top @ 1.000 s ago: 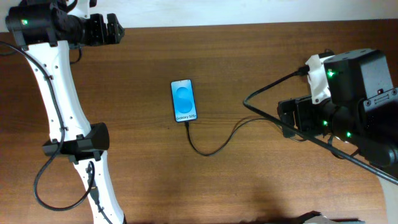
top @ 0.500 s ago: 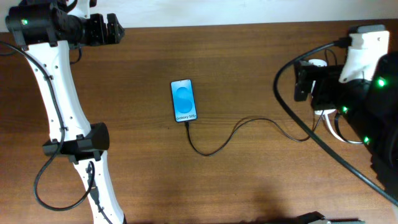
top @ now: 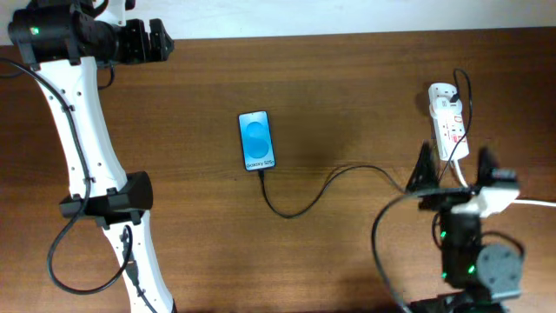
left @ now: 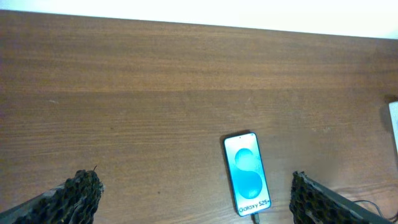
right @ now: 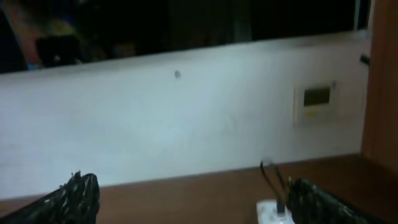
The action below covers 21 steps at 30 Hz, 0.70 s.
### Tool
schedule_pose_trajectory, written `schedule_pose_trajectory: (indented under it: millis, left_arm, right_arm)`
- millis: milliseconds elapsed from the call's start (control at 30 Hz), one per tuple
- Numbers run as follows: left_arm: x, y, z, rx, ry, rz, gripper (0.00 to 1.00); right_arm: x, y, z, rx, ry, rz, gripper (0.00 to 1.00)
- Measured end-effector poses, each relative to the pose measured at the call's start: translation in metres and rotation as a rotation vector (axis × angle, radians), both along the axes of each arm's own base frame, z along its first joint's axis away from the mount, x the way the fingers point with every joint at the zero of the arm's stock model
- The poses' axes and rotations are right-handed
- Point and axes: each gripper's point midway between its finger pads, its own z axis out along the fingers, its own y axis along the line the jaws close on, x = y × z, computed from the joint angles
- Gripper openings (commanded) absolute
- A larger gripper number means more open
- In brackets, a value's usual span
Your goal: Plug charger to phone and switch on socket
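The phone (top: 257, 141) lies flat mid-table with its blue screen lit; it also shows in the left wrist view (left: 247, 173). The charger (top: 300, 207), a thin black cable, meets the phone's bottom edge and curves right to the socket (top: 445, 109), a white power strip at the far right with a black plug in it. My left gripper (top: 156, 41) is open and empty at the back left, well away from the phone. My right gripper (top: 453, 165) is open and empty, just in front of the socket's near end. In the right wrist view the socket's corner (right: 270, 213) sits by the right finger.
The socket's thick white cord (top: 530, 203) runs off to the right. The left arm's white links (top: 82, 130) stretch along the table's left side. A pale wall (right: 186, 118) rises behind the table's back edge.
My right arm has swung from above the socket area down toward the front, uncovering the socket. The phone, cable and left arm have not moved.
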Motion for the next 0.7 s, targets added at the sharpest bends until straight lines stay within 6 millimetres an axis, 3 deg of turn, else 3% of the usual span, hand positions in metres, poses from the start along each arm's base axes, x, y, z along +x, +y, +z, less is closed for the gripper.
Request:
schedule_pose_trajectory:
  millis: [167,433,700]
  left_arm:
    - [0.0,0.0,0.0,0.0,0.0,0.0,1.0]
    - [0.0,0.0,0.0,0.0,0.0,0.0,0.99]
    - [0.0,0.0,0.0,0.0,0.0,0.0,0.99]
  right_arm:
    - [-0.011,-0.001,-0.079,-0.001,0.002,-0.001,0.99]
    - [-0.012,-0.001,-0.145,-0.019,0.209,-0.001,0.99]
    - [-0.011,-0.001,-0.145,-0.018,0.209,-0.001,0.99]
